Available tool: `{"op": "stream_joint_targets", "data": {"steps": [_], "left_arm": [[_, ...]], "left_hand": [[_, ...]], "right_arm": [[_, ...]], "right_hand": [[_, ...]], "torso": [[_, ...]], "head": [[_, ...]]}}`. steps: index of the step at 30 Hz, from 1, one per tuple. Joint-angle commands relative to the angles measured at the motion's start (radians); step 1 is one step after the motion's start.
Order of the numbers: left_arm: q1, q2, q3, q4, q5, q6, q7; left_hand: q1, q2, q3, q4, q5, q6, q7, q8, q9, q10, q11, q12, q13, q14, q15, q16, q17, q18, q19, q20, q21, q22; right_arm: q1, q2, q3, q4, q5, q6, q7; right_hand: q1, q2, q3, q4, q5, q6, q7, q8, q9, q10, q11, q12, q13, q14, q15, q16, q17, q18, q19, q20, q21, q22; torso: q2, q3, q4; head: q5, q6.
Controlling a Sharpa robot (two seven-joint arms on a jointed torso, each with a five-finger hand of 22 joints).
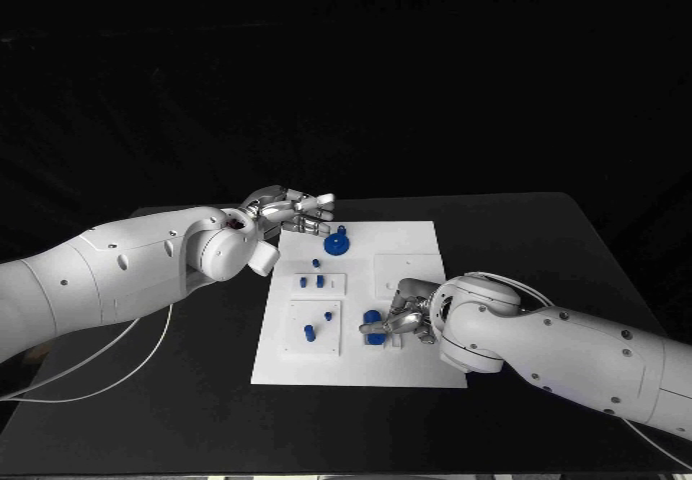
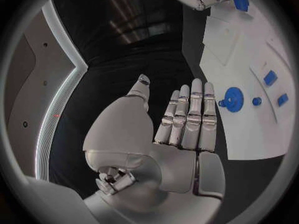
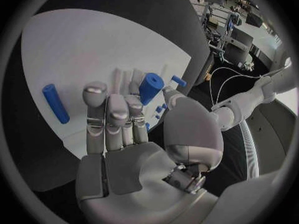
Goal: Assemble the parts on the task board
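The white task board (image 1: pixel 405 238) lies in the middle of the black table. My right hand (image 1: pixel 410 314) sits over the board's near right part and pinches a short blue cylinder (image 1: pixel 372 326) (image 3: pixel 150 87) between thumb and fingers (image 3: pixel 132 106). A blue rod (image 3: pixel 55 103) lies flat on the board (image 3: pixel 81 50) beside that hand. My left hand (image 1: pixel 294 211) (image 2: pixel 187 119) hovers at the board's far left corner, fingers straight and apart, holding nothing. Close to it a round blue disc with a knob (image 1: pixel 336 243) (image 2: pixel 234 99) rests on the board (image 2: pixel 249 132).
Several small blue pegs stand in the board's left half, among them one (image 1: pixel 316 264) near the disc, a pair (image 1: pixel 303 283) below it and one (image 1: pixel 310 331) on a raised square. A white cable (image 1: pixel 116 375) runs across the table at the left.
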Motion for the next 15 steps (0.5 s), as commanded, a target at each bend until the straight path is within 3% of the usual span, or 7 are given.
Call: {"op": "stream_joint_targets", "data": {"steps": [1,6,11,15], "left_arm": [[0.002,0.003,0.001,0.002,-0.002,0.004,0.004],[0.002,0.003,0.001,0.001,-0.002,0.004,0.003],[0.001,0.001,0.001,0.001,-0.003,0.004,0.002],[0.001,-0.001,0.001,0.0,-0.004,0.004,0.001]], "left_hand": [[-0.001,-0.006,0.0,0.004,-0.001,-0.008,0.001,-0.003,0.0,-0.008,0.0,-0.003,0.001,-0.008,-0.001,-0.005,-0.001,-0.005,-0.006,0.004,-0.007,-0.001],[-0.001,-0.006,0.0,0.004,-0.001,-0.008,0.001,-0.003,0.0,-0.008,0.0,-0.003,0.001,-0.008,-0.001,-0.005,-0.001,-0.005,-0.006,0.004,-0.007,-0.001],[-0.001,-0.006,0.0,0.004,-0.001,-0.008,0.001,-0.003,0.0,-0.008,0.0,-0.003,0.001,-0.008,-0.001,-0.005,-0.001,-0.005,-0.006,0.004,-0.007,-0.001],[-0.001,-0.006,0.0,0.004,-0.001,-0.008,0.001,-0.003,0.0,-0.008,0.0,-0.003,0.001,-0.008,-0.001,-0.005,-0.001,-0.005,-0.006,0.004,-0.007,-0.001]], "right_arm": [[-0.001,0.001,-0.001,0.003,-0.008,0.009,-0.017],[-0.001,-0.004,-0.001,0.012,-0.009,-0.009,-0.008],[-0.001,-0.027,-0.001,0.032,-0.006,-0.026,0.015],[-0.001,-0.047,0.0,0.051,0.009,-0.034,0.031]], "right_hand": [[-0.001,0.011,-0.032,0.001,-0.002,-0.007,-0.002,0.006,0.001,-0.006,0.001,-0.003,-0.002,0.0,-0.002,-0.004,0.001,-0.003,0.055,-0.005,-0.005,0.015],[0.006,0.018,-0.045,0.002,-0.001,-0.005,-0.002,0.006,0.001,-0.004,0.001,-0.001,-0.001,0.002,-0.002,-0.005,0.002,-0.003,0.056,-0.005,-0.002,0.016],[0.049,0.021,0.002,-0.009,-0.002,-0.001,-0.003,0.006,0.001,-0.003,0.0,-0.001,-0.001,0.003,-0.003,-0.005,0.003,-0.003,0.056,-0.006,-0.001,0.015],[0.053,0.019,0.005,-0.006,-0.002,-0.002,-0.003,0.005,0.001,-0.003,0.0,-0.002,-0.002,0.003,-0.004,-0.007,0.003,-0.003,0.056,-0.007,-0.001,0.015]], "torso": [[0.0,-0.0004,-0.0001],[0.0,0.0002,0.0012],[0.001,0.0,0.0015],[0.0,0.0,0.0001]], "head": [[-0.001,0.0],[-0.001,0.0],[0.0,-0.001],[0.003,-0.001]]}}
